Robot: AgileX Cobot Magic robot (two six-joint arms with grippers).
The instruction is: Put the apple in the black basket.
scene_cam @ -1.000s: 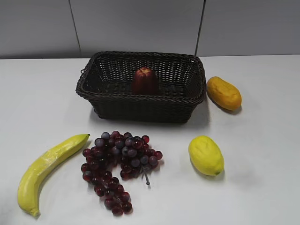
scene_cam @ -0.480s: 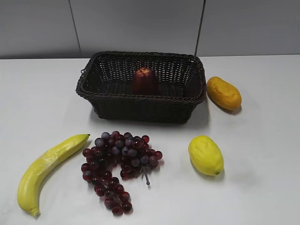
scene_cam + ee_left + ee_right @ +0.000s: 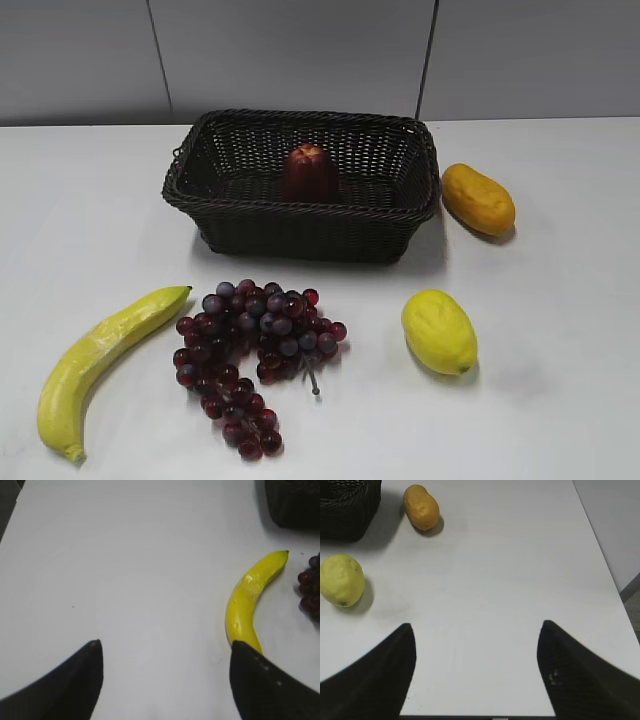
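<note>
The dark maroon-red apple (image 3: 309, 172) sits upright inside the black basket (image 3: 300, 224), near the middle of its floor. The woven basket stands at the back centre of the white table; a corner of it shows in the left wrist view (image 3: 292, 502) and in the right wrist view (image 3: 347, 510). My left gripper (image 3: 165, 645) is open and empty over bare table, left of the banana. My right gripper (image 3: 476, 625) is open and empty over bare table near the front edge. Neither arm shows in the exterior view.
A yellow banana (image 3: 95, 356) lies at the front left. A cluster of red-purple grapes (image 3: 255, 345) lies in front of the basket. A lemon (image 3: 439, 331) lies at the front right and an orange-yellow fruit (image 3: 478, 198) right of the basket.
</note>
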